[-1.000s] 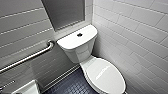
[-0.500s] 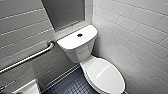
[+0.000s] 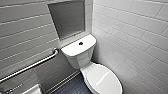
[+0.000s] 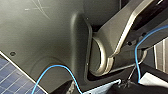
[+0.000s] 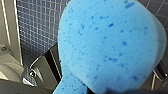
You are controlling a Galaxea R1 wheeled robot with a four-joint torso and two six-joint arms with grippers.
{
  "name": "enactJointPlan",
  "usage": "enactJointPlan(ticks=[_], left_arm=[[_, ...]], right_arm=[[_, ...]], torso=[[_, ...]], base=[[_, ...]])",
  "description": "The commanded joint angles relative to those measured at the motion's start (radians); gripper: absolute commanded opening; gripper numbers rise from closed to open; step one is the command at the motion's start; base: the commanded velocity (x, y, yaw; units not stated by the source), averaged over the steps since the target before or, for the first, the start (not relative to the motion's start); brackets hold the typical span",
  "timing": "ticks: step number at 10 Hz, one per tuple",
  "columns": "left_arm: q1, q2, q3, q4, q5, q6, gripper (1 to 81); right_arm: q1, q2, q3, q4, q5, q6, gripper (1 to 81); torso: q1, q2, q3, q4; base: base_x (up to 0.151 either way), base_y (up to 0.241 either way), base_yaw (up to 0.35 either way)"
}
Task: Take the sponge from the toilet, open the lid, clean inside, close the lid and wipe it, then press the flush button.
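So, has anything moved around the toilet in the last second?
Nothing visibly changed. In the head view the toilet sits where it was, its lid down as before, with the flush button and the grab bar in the same places.

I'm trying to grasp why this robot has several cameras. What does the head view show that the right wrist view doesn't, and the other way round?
Head view: the toilet with its lid shut, the flush button on the tank, a grab bar and pale tiled walls. Right wrist view: the blue sponge, very close up. Both: the dark small-tiled floor.
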Motion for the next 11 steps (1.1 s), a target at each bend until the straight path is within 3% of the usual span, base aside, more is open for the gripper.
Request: enactJointPlan(ticks=[1,4,7,9,11], left_arm=[[0.022,0.005,-0.018,-0.012,0.071,-0.003,81.1],[0.024,0.045,-0.083,-0.021,0.071,-0.003,81.1],[0.022,0.107,-0.182,-0.038,0.071,-0.004,81.1],[0.024,0.142,-0.249,-0.052,0.071,-0.004,81.1],[0.019,0.168,-0.288,-0.066,0.071,-0.004,81.1]], right_arm=[[-0.092,0.106,-0.148,-0.153,-0.007,-0.001,1.0],[-0.123,0.197,-0.281,-0.219,0.052,-0.001,1.0],[-0.138,0.29,-0.405,-0.244,0.056,-0.003,1.0],[-0.149,0.359,-0.501,-0.256,0.055,-0.003,1.0],[-0.149,0.419,-0.579,-0.291,0.055,-0.001,1.0]], torso=[[-0.063,0.097,0.091,0.0],[-0.134,0.205,0.184,0.0],[-0.212,0.322,0.283,0.0],[-0.26,0.394,0.254,0.0],[-0.301,0.456,0.271,0.0]], base=[[0.0,0.0,0.0],[0.0,0.0,0.0],[0.0,0.0,0.0],[0.0,0.0,0.0],[0.0,0.0,0.0]])
